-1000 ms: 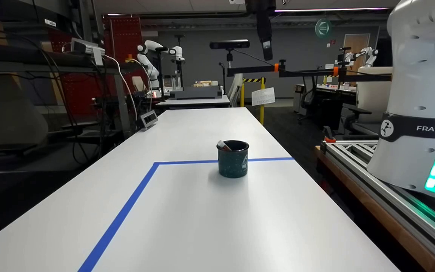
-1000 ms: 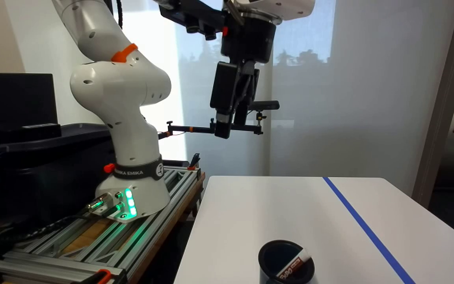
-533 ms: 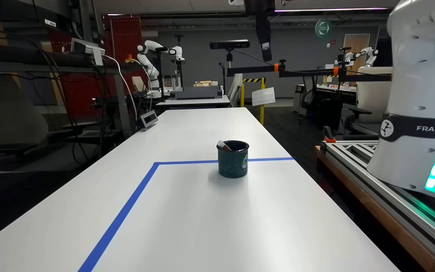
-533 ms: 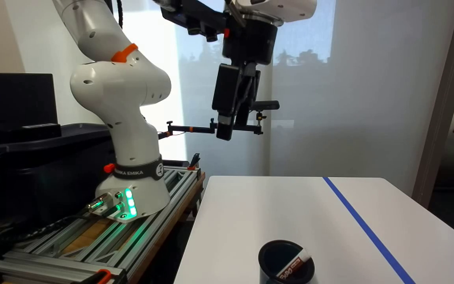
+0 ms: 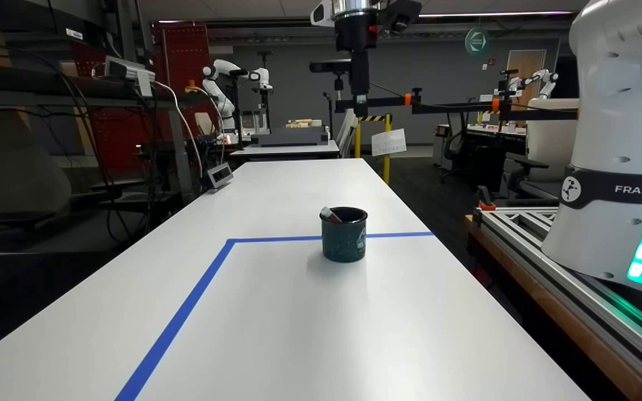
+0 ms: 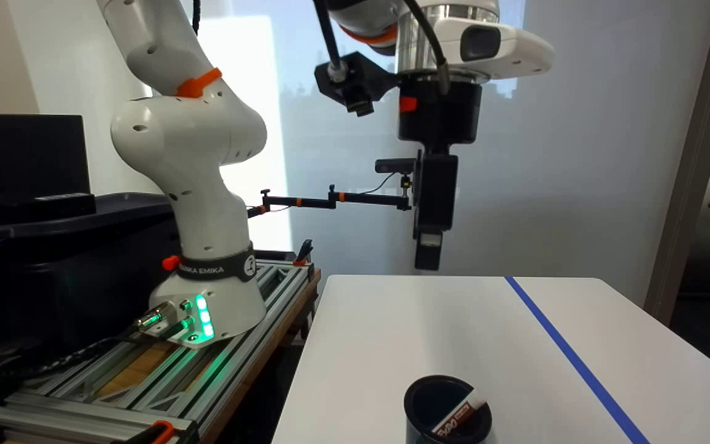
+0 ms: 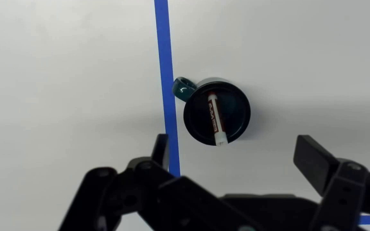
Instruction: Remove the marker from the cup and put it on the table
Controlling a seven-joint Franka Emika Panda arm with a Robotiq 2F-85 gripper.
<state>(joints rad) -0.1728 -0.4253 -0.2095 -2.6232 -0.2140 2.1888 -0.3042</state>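
The dark teal cup [image 5: 343, 242] stands upright on the white table [image 5: 321, 323]; the cup also shows in an exterior view [image 6: 420, 410], cut by the bottom edge. The red and white marker [image 7: 216, 118] leans inside the cup [image 7: 236, 106], its white end resting at the rim; it shows in both exterior views [image 5: 329, 214] [image 6: 460, 413]. My gripper [image 7: 235, 150] is open and empty, fingers wide apart. The cup appears ahead of the gap between the fingertips in the wrist view. In both exterior views the gripper [image 5: 360, 106] [image 6: 429, 253] points down, well above the table.
Blue tape lines [image 5: 187, 306] mark the table. The cup's handle [image 7: 183, 89] sits beside a tape line [image 7: 167, 89]. The robot base [image 6: 213, 308] stands on a metal-framed bench along the table's side. A camera on a black bar [image 5: 339, 65] is behind the gripper.
My gripper has come down and turned from tilted to pointing straight down. It moved left in one exterior picture and right in another. The cup and marker have not moved.
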